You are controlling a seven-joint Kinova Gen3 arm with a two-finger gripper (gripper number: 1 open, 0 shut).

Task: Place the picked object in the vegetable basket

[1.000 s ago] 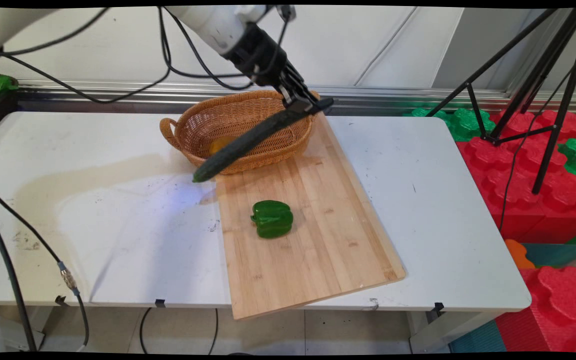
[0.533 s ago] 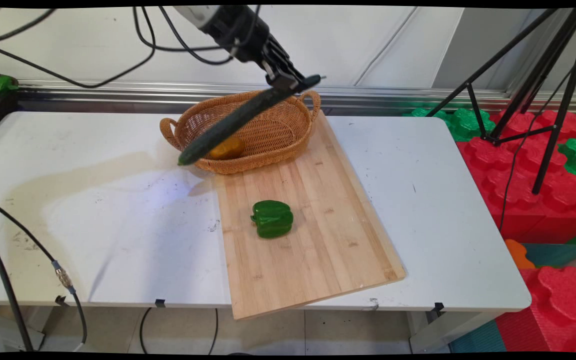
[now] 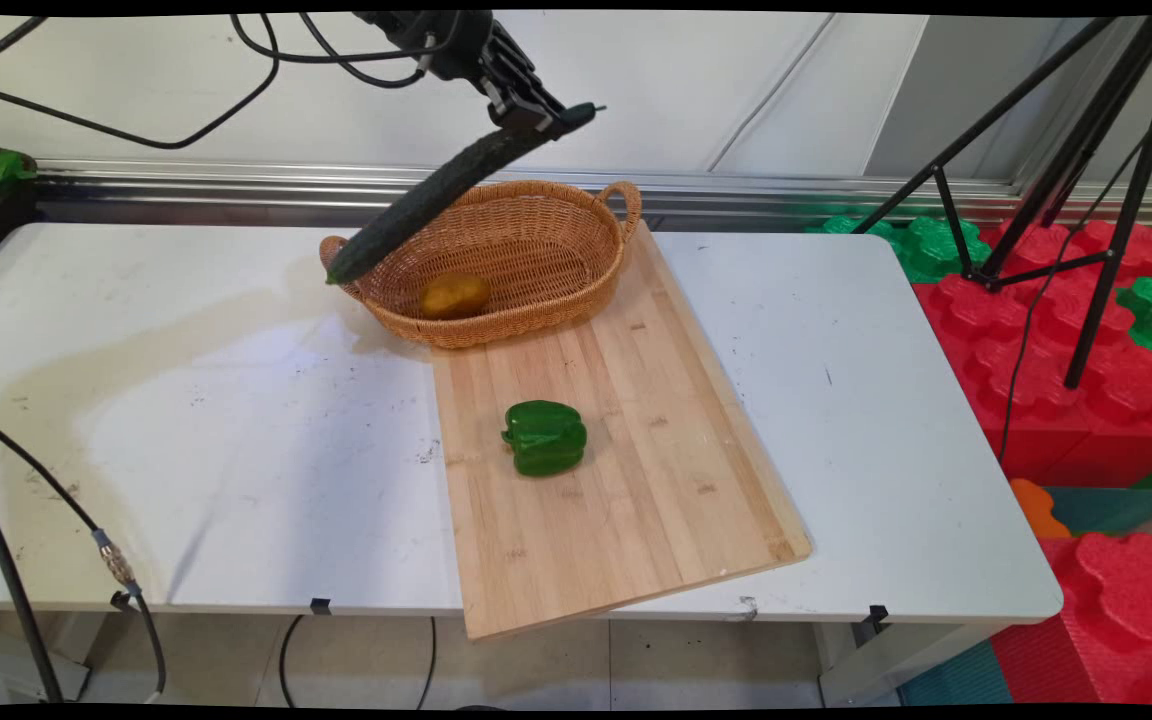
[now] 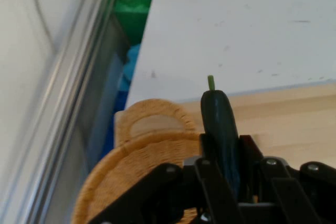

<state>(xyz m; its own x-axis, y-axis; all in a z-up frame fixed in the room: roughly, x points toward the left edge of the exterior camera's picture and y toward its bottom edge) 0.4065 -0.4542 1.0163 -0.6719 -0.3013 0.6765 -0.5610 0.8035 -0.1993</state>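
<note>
The cucumber [image 3: 436, 190] now hangs higher, its low tip lifted to the wicker basket's [image 3: 536, 300] left handle, uncovering the potato [image 3: 454, 295] inside. The gripper [image 3: 526, 110] has risen too, jaws clamped on the cucumber's stem end. The green pepper [image 3: 545, 437] lies unmoved on the cutting board [image 3: 636, 500].

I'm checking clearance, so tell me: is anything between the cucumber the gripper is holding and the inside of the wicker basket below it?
Nothing visible. The cucumber hangs tilted from the gripper in open air above the wicker basket. Inside the basket lies only a potato, near its front left wall.
</note>
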